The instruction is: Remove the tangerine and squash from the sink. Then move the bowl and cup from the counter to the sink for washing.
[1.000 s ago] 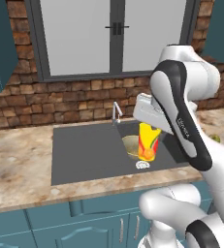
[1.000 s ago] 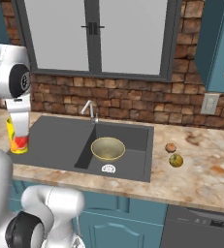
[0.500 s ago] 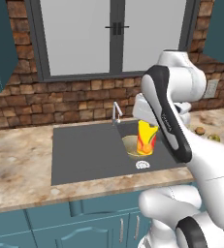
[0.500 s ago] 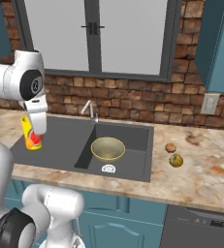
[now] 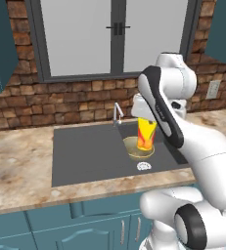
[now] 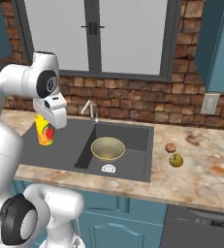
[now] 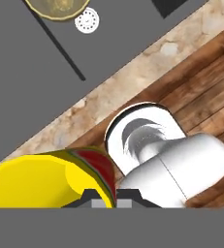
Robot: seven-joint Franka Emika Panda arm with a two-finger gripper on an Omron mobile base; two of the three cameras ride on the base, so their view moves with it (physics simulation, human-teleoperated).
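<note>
The cup (image 6: 44, 131) was held upright in the closed claw (image 7: 105, 196), its rim pinched between the jaws, in front of the sink (image 6: 65, 145), near the counter's front edge. The bowl (image 6: 107, 148) was already lying in the deeper basin, to the right of the held cup. The tangerine (image 6: 170, 147) and squash (image 6: 176, 160) were resting on the tabletop (image 6: 200, 164), right of the sink. A move forward over the sink was judged necessary before lowering the cup.

The arm reaches forward, elbow raised, its pincer (image 7: 104, 196) pointing down, clamped shut.
</note>
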